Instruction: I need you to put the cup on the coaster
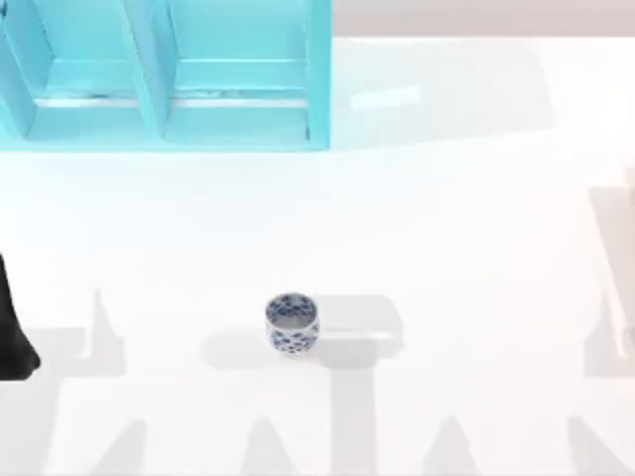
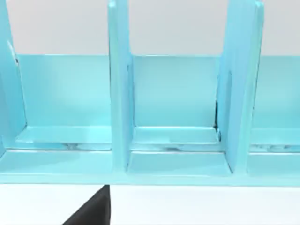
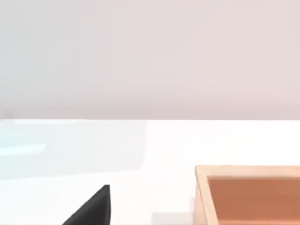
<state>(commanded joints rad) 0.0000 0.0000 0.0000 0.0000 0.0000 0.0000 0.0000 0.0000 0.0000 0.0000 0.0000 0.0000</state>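
The cup [image 1: 292,322] stood upright near the table's [image 1: 466,248] middle, at three o'clock from the left arm [image 1: 12,327], the nearer one; I cannot tell its gripper's state.

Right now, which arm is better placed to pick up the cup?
Probably left. The cup stands left of the table's middle, and the left arm shows at the left edge, level with it.
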